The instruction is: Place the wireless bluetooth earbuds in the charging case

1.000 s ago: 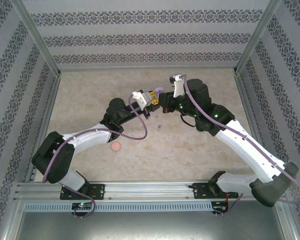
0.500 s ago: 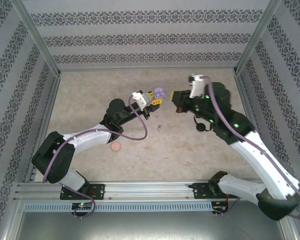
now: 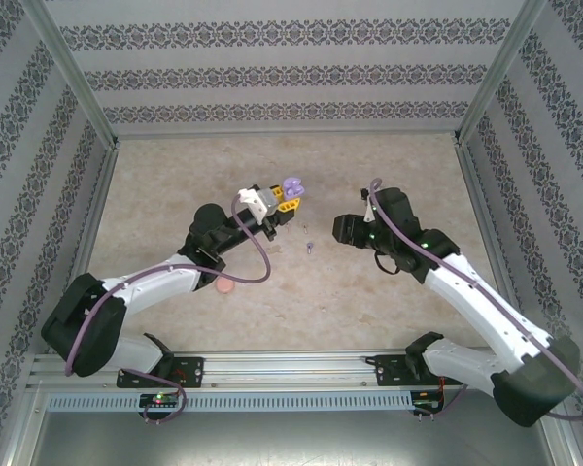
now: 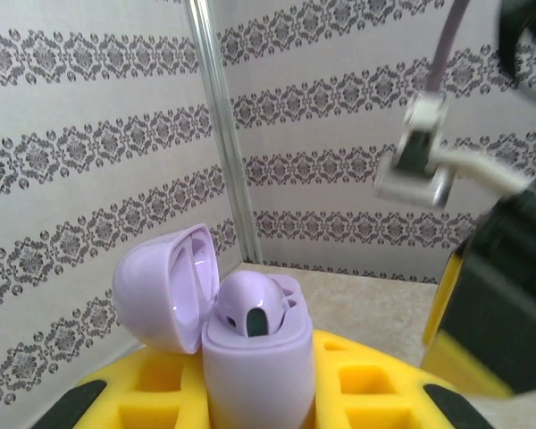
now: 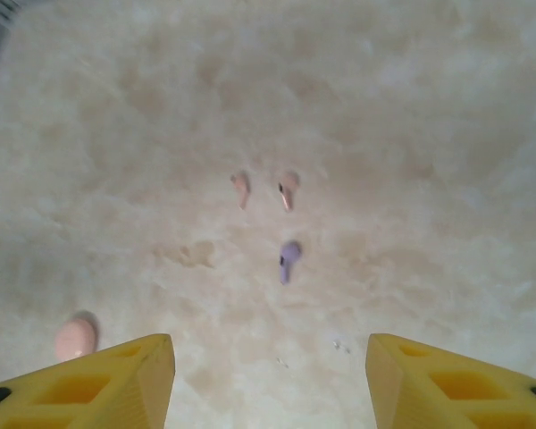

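At the centre lie a pale pink earbud (image 5: 241, 189), a second pink earbud (image 5: 288, 189) and, below them, a purple earbud (image 5: 288, 260); the right gripper (image 5: 268, 357) has its jaws apart.

— Purple case (image 4: 255, 357): whole?
— Its base runs off the bottom edge, between the left gripper (image 4: 259, 398)'s jaws.
— The pink disc (image 5: 75, 338)?
— Partly hidden behind a right gripper (image 5: 268, 384) jaw. Earbuds (image 3: 310, 247) from above: small, but their colours show.

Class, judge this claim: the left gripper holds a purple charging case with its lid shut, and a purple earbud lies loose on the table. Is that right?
No: the lid is open, swung back from the purple charging case, as the left wrist view shows. The left gripper does hold it, and a purple earbud lies loose on the table.
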`<state>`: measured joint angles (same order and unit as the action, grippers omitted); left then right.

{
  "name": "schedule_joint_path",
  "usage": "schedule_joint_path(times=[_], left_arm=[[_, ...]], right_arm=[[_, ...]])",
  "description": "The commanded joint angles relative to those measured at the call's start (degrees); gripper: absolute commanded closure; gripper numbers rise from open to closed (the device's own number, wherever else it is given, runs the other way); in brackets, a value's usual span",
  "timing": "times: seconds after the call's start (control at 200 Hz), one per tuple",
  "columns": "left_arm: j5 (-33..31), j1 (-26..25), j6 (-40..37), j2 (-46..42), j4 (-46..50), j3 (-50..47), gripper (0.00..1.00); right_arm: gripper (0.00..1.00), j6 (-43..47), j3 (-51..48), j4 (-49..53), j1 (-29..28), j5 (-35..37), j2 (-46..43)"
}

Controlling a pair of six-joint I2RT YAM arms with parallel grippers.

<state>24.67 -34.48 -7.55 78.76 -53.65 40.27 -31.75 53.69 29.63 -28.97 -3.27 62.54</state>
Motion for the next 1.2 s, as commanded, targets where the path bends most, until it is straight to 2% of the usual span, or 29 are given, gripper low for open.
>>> schedule_joint_path(times=[0.0,0.285,0.634,0.874,1.194], left_arm=[[1.1,0.9,1.3,-3.1,-2.9,-1.6,1.00],[-2.6,2.6,1.4,-5.5,-4.3,-4.2,1.00],[-5.0,4.6,2.1,-7.1,-6.5,-6.2,1.00],[-5.1,6.1,2.1,-8.7,-6.8,-7.4,1.00],[-4.6,6.9,2.3,-8.3,-7.8,-8.0,1.00]], right_arm=[[0.41,-2.2,0.4,-0.9,0.7,0.0,3.5],[0.40,-5.2,5.0,0.1,-2.1,-0.6,20.2],[0.43,-10.0,18.5,5.2,-7.5,7.3,41.8],[0.48,-11.0,21.6,5.0,-8.2,8.4,48.3],[0.54,-10.8,24.9,5.6,-8.4,9.4,52.3]])
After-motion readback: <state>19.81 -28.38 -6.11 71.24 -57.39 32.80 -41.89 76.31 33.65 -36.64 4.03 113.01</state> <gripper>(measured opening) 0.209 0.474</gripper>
